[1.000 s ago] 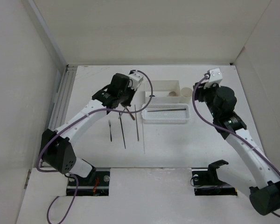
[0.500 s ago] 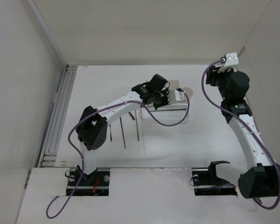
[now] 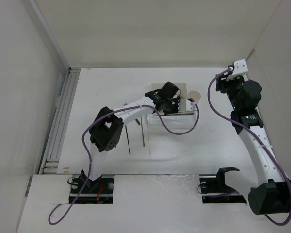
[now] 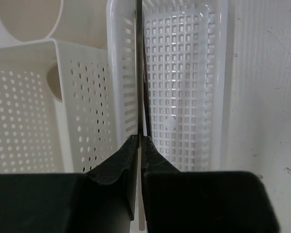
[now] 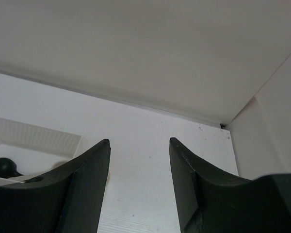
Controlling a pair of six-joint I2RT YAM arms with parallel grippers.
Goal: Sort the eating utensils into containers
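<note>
- While the left tool (image 4: pixel 138 141) hangs over the perforated basket (image 4: pixel 184 73) at mid-frame, its fingers are pinched tight on a thin dark chopstick (image 4: pixel 139 68).
- The chopstick runs lengthwise, right along the basket's left wall, beside the white box (image 4: pixel 24 107).
- Step in hand, I'd judge: dropping it in. The next move wants a nudge toward the basket's middle, then release.
- Right tool (image 5: pixel 138 160): spread wide, empty.
- More chopsticks (image 3: pixel 129 143) lie on the surface (image 3: pixel 184 145), lower left of the basket.
</note>
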